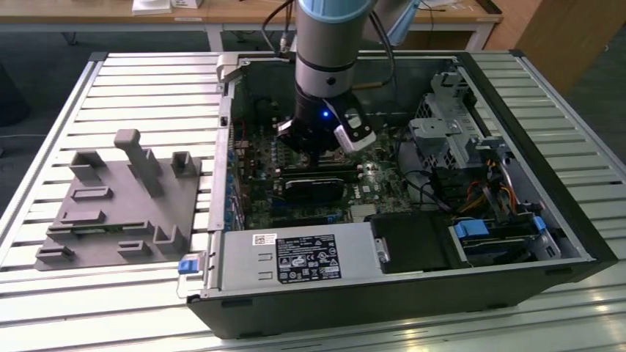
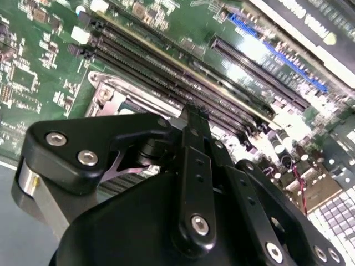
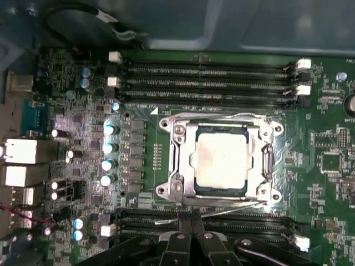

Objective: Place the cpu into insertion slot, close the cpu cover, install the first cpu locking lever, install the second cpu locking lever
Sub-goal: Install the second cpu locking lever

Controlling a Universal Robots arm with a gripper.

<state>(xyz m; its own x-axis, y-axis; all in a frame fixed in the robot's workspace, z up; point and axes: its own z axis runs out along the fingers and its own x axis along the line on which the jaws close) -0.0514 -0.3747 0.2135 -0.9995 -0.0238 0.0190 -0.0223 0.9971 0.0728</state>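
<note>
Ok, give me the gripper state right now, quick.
Gripper: shut, holding nothing, poised beside the cpu cover, which lies closed over the cpu.

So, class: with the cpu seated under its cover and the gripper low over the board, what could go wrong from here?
1. The gripper sits right beside the thin lever at the cover's edge; a slip could bend the lever or leave it unlatched.
2. The memory slots run on both sides of the socket, so a stray sideways move could scrape them.
3. The cpu shows through the cover's window; a fingertip pushing there could press on it.
</note>
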